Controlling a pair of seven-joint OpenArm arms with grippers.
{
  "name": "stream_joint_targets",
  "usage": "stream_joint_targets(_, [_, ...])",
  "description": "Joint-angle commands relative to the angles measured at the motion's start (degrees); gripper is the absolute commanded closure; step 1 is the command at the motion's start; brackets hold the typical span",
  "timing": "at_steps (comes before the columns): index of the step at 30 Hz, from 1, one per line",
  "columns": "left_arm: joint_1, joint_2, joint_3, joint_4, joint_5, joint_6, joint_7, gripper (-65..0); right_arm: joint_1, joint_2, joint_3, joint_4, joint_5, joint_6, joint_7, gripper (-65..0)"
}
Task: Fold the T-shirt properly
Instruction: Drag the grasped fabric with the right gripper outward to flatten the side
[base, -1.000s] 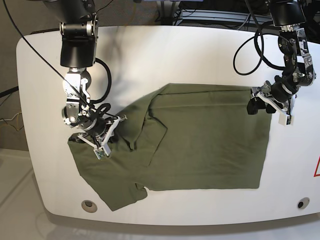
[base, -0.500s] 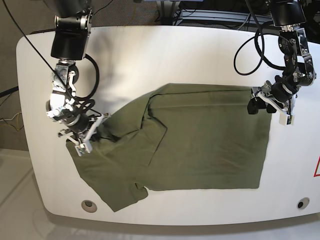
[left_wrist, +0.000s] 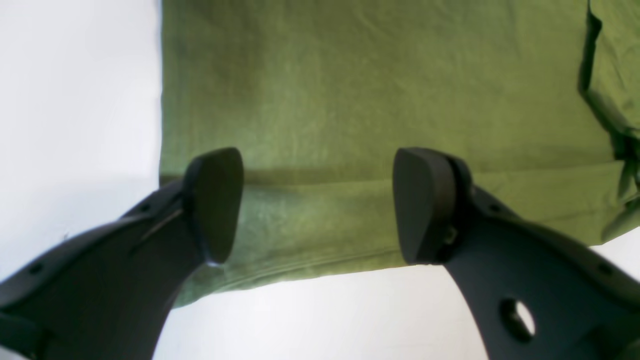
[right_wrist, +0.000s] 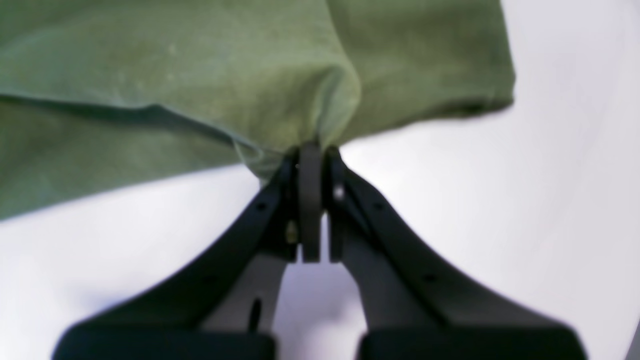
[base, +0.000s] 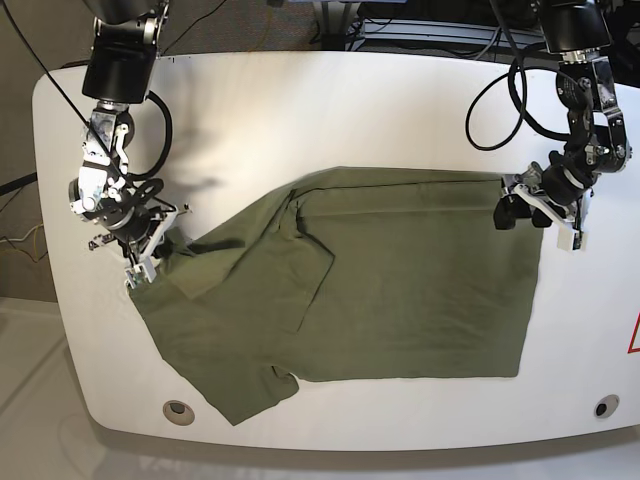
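- Currently the right gripper (base: 140, 262), clenched on the plain olive-green cotton T-shirt (base: 400, 290), spreads a corner toward the white table's (base: 300, 110) left edge.
- Released, the left gripper (left_wrist: 315, 205) hovers over the hem; next likely a matching pinch there.

From my remote seat, I saw a white desk (base: 330, 110) with rounded corners filling most of the base view. Two small round fittings sat near its front edge, one at the left (base: 178, 409) and one at the right (base: 601, 408). A pale, glossy floor (base: 25, 400) showed beyond the desk's left side. Dark cables and metal framework (base: 420, 25) lay behind the far edge. The light was bright and even, throwing soft shadows on the surface.
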Motion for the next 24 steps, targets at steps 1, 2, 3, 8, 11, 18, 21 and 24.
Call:
stream_joint_targets(1, [-0.6,-0.9,-0.3,0.9,-0.6,-0.1,-1.2,-43.2,0.1,1.6,0.3,2.9,0.9,-0.4,1.3,0.0])
stream_joint_targets(2, [-0.6,-0.9,-0.3,0.9,-0.6,-0.1,-1.2,-43.2,-0.2,1.6,0.3,3.7,0.6,-0.4,1.0,0.0])
stream_joint_targets(3, [-0.6,-0.9,-0.3,0.9,-0.6,-0.1,-1.2,-43.2,-0.5,1.6,0.3,4.2,0.5,-0.4,0.7,0.0])
stream_joint_targets(8, [-0.6,-0.9,-0.1,0.9,-0.6,0.0,-1.2,-43.2,-0.9,2.6,3.3,6.6,0.5,-0.1,-2.7,0.0])
stream_joint_targets(11, [-0.6,-0.9,0.0,0.9,-0.6,0.0,-1.2,-43.2,-0.9,2.8,4.9,7.3,0.5,0.0,-3.4,0.0])
stream_joint_targets(18, [-0.6,-0.8,0.0,0.9,-0.6,0.0,-1.2,-43.2,-1.0,5.7,6.1,7.3,0.5,0.0,-3.4,0.0])
stream_joint_targets(21, [-0.6,-0.8,0.0,0.9,-0.6,0.0,-1.2,-43.2,-1.8,6.6,6.1,7.3,0.5,0.0,-3.4,0.0])
stream_joint_targets(24, [-0.6,-0.8,0.0,0.8,-0.6,0.0,-1.2,-43.2,-2.4,7.3,6.1,7.3,0.5,0.0,-3.4,0.0])
